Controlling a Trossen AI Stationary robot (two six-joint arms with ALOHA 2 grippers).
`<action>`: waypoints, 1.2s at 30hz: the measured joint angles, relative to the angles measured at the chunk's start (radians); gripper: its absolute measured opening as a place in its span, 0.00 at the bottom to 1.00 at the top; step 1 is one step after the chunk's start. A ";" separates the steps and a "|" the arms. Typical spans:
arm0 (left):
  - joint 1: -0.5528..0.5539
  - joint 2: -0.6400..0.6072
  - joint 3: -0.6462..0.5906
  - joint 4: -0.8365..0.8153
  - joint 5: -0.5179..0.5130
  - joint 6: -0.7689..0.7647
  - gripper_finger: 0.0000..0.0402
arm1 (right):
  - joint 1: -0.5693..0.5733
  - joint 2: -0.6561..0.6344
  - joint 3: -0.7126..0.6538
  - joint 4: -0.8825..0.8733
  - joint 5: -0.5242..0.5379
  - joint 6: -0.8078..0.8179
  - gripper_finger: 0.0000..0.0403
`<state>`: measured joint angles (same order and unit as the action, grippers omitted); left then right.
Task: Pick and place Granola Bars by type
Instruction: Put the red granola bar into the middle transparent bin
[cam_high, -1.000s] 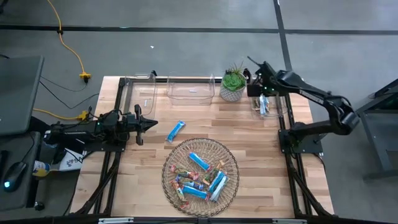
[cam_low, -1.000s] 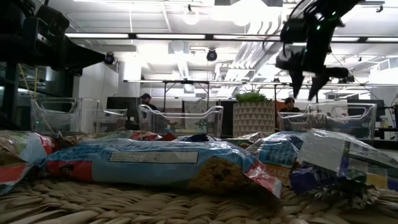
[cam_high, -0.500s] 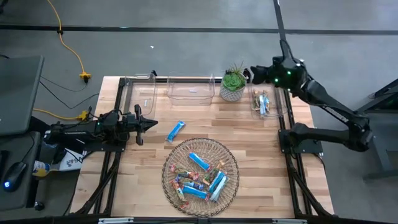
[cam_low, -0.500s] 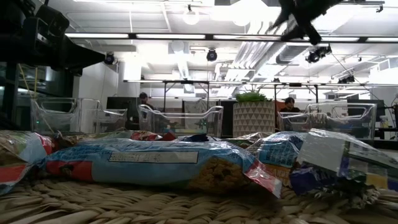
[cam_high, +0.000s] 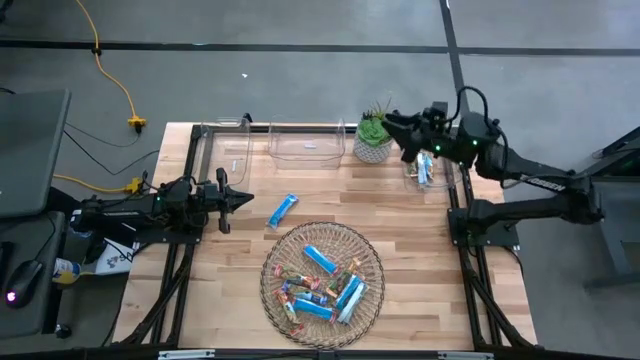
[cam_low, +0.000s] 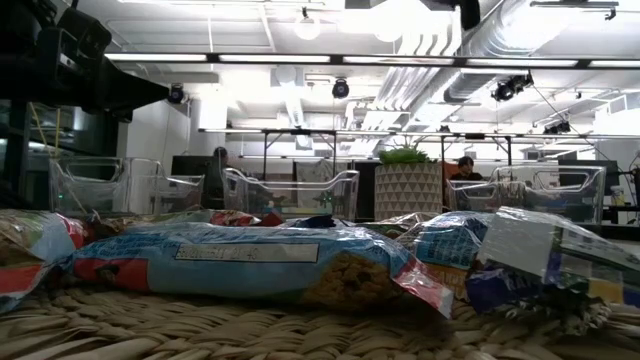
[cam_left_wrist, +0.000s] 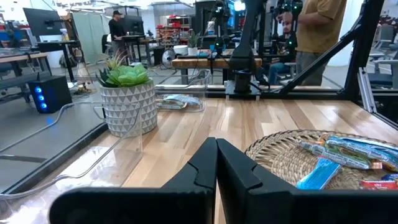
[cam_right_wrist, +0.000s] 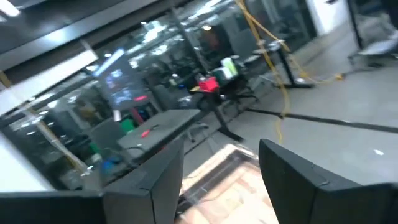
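- The table (cam_high: 400, 215) carried a round basket (cam_high: 276, 258) heaped with mixed granola bars (cam_high: 322, 283); sorting looked barely begun.
- The right gripper (cam_high: 394, 122), fingers spread and holding nothing, hung above the plant (cam_high: 374, 137); swinging low toward the basket, it could knock the pot.
- The left gripper (cam_high: 243, 198), pinched closed and empty, waited at the left edge.
- The right clear bin (cam_high: 409, 170) held a few bars.
- One blue bar (cam_high: 283, 210) lay loose outside the basket.

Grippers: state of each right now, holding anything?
Left gripper: shut, empty, parked at the table's left edge.
Right gripper: open, empty, raised by the potted plant at the table's back.
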<state>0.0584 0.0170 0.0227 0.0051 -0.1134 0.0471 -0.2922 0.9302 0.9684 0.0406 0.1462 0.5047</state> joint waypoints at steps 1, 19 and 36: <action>0.000 0.000 0.000 0.000 0.000 0.000 0.01 | 0.028 0.000 0.000 0.011 0.010 -0.017 0.48; 0.000 0.000 0.000 0.000 0.000 0.000 0.01 | 0.432 0.319 0.436 -0.352 -0.001 -0.382 0.48; 0.000 0.000 0.000 0.000 0.000 0.000 0.01 | 0.542 0.659 0.750 -0.913 -0.074 -0.645 0.48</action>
<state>0.0582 0.0170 0.0227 0.0053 -0.1131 0.0470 0.2499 1.5892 1.7187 -0.8725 0.0721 -0.1399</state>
